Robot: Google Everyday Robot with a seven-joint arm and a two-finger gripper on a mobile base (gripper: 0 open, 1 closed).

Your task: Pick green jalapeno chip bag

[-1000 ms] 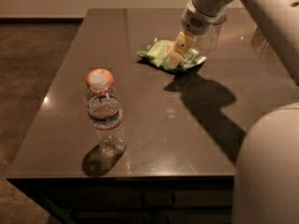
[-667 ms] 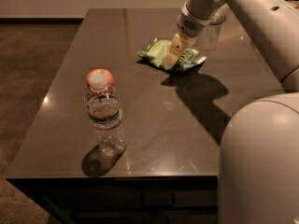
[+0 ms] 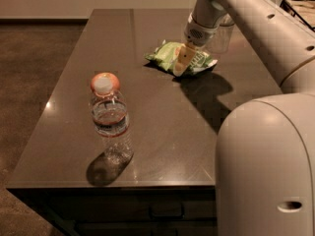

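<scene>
The gripper [image 3: 183, 64] has dropped lower onto the crinkled light-green foil jalapeno chip bag [image 3: 167, 54], so grasping seems near; whether it holds anything, I cannot tell.

My gripper [image 3: 182, 64] is pale yellow-tan and sits at the green jalapeno chip bag [image 3: 167, 54]. Just above it, my wrist [image 3: 199, 31] is a short off-white cylinder with a small patch of dark perforated dots. Up and to the right of that, my arm [image 3: 266, 28] is a smooth cream tube with a row of small dark round recesses. Well below the gripper, nearest the camera, my broad rounded cream shell [image 3: 266, 166] bears one oval slot.
</scene>
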